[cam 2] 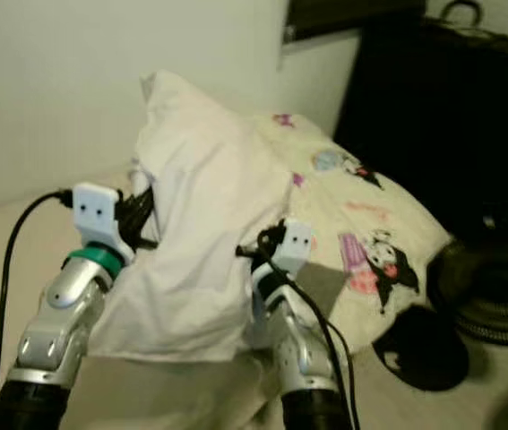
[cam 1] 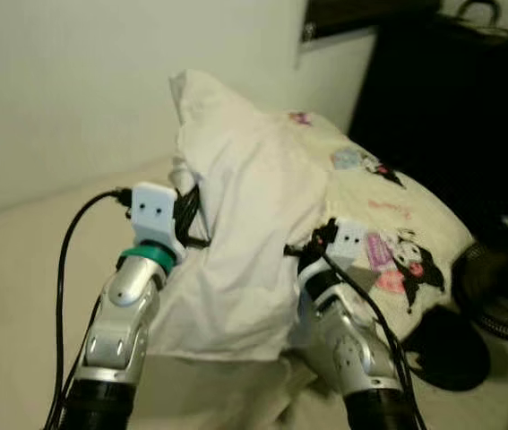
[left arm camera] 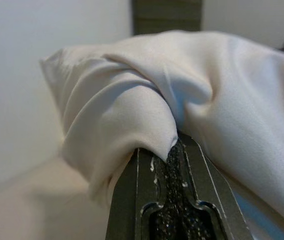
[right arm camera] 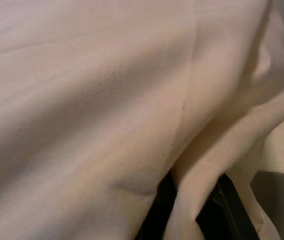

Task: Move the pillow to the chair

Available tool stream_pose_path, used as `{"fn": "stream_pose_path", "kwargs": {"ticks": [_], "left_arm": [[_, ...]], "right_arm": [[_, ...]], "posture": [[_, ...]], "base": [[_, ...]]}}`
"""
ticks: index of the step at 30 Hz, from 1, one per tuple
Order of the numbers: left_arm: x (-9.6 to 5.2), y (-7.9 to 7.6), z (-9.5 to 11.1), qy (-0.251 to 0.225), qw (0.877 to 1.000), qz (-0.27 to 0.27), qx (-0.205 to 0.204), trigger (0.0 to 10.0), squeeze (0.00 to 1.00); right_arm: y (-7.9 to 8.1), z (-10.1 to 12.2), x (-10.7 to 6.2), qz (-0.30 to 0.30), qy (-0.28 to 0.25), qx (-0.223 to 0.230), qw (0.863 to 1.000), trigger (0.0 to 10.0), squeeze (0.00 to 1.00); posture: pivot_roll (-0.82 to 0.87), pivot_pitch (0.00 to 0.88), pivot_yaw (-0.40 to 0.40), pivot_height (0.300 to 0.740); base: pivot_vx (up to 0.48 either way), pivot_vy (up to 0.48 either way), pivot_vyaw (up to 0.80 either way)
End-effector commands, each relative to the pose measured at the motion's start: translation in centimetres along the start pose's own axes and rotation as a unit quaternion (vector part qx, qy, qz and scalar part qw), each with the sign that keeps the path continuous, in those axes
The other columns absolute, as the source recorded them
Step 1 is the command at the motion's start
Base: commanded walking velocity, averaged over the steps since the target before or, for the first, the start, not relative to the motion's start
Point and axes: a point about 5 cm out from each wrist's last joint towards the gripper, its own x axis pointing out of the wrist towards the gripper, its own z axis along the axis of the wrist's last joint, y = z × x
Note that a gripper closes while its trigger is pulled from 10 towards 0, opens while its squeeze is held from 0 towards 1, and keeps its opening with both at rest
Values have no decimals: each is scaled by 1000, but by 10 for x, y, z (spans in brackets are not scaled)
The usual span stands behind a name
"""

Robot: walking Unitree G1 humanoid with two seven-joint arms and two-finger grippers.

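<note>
Here the largest surface in the head views is the pale wall point(cam 1: 74, 81) on the far left, meeting a cream flat surface point(cam 1: 21, 296) that runs under both arms. To the far right stands a dark piece of furniture point(cam 1: 451, 98); what kind of furniture it is cannot be told.

The pillow point(cam 1: 254, 224) is held up off the cream surface, between the two arms and in front of the wall. Its case is cream-white and hangs in loose folds on the left and near side. A separate item behind it on the right carries printed cartoon figures point(cam 1: 397, 255) in pink, blue and black. One corner of the pillow points upward at the far left.

Below the pillow on the right, a black round object point(cam 1: 446, 349) lies on the cream surface, and a dark ribbed ring-shaped item point(cam 1: 504, 305) sits just beyond it at the right edge.

The left arm reaches up from the near left, with a green band point(cam 1: 150, 257) at the wrist and a black cable point(cam 1: 65, 269) looping beside it. The left gripper point(cam 1: 191, 215) touches the pillow's left edge. In the left wrist view its black fingers point(left arm camera: 174, 200) are pressed together with a fold of pillow fabric pinched between them.

The right gripper point(cam 1: 312, 246) meets the pillow at its right edge. In the right wrist view its dark fingers point(right arm camera: 229, 210) sit on either side of a fold of fabric, pinching it.
</note>
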Motion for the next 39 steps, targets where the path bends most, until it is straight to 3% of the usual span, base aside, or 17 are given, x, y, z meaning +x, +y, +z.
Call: {"fn": "stream_pose_path", "kwargs": {"ticks": [1,19,39], "left_arm": [[4,-14,8,-25,999,-36,5,10000,0],[2,-22,0,-9,999,-41,-13,10000,0],[0,-21,3,-21,999,-21,-17,10000,0]], "right_arm": [[28,15,10,48,-38,9,998,10000,0],[28,18,4,44,-40,-3,998,10000,0],[32,23,7,59,-34,-14,998,10000,0]], "posture": [[44,0,93,740],[31,0,111,740],[27,0,71,740]], "base": [[0,0,-800],[0,0,-800],[0,0,-800]]}}
